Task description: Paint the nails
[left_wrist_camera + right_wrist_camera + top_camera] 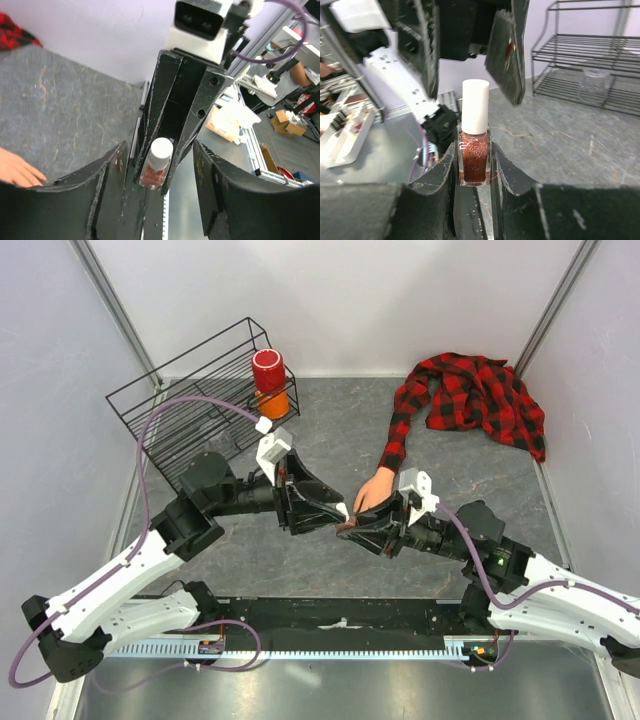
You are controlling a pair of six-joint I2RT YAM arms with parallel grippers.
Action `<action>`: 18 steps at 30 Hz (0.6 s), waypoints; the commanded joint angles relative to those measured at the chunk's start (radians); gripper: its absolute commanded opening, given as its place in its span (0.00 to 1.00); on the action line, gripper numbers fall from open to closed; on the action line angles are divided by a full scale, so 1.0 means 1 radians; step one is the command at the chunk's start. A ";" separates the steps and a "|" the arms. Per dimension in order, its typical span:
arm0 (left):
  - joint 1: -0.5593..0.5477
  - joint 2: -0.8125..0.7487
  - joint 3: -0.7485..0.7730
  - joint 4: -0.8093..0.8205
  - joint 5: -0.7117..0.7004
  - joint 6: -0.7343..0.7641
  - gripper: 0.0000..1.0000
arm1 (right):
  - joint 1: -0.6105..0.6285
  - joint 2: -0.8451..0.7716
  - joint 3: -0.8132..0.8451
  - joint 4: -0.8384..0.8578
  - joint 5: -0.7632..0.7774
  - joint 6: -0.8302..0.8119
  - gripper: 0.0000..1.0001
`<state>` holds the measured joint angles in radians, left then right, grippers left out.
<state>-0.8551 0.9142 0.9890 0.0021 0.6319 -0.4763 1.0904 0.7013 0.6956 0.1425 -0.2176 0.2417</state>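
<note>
Lying on the grey worktop (330, 440), the nails (358, 507) are at the tips of the peach hand (376, 488). They are too small to see well. The hand comes out of a red and black sleeve (398, 435) and points at the two arms.

From above, the nails sit just beside the spot where both sets of fingers meet. I cannot tell if they touch. In the left wrist view the tips of the hand peek in at the left edge, off to the side of the left fingers (107, 190), and apart from them.

The right fingers (435, 185) are pinching a little bottle (474, 155) of red glitter polish. It stands up straight with its white cap (475, 106) on top.

The left fingers are spread wide. One is on each side of the cap, and neither one touches it.

Farther back, a black wire rack (200, 405) stands on the left with a red can (268, 370) by it.
</note>
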 commanded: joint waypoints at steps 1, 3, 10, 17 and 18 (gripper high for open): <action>-0.004 -0.022 -0.021 0.163 0.079 -0.071 0.53 | 0.003 -0.046 -0.011 0.084 -0.146 0.019 0.00; -0.004 0.001 -0.026 0.203 0.115 -0.094 0.50 | 0.003 -0.051 -0.018 0.101 -0.160 0.027 0.00; -0.004 0.011 -0.049 0.320 0.216 -0.146 0.52 | 0.003 -0.042 -0.021 0.146 -0.198 0.057 0.00; -0.019 0.026 -0.041 0.320 0.236 -0.142 0.43 | 0.003 -0.002 -0.005 0.183 -0.186 0.064 0.00; -0.019 0.028 -0.039 0.315 0.233 -0.139 0.40 | 0.002 0.010 -0.002 0.178 -0.180 0.061 0.00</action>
<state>-0.8635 0.9314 0.9413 0.2718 0.8299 -0.5915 1.0908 0.6849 0.6743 0.2508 -0.3943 0.2939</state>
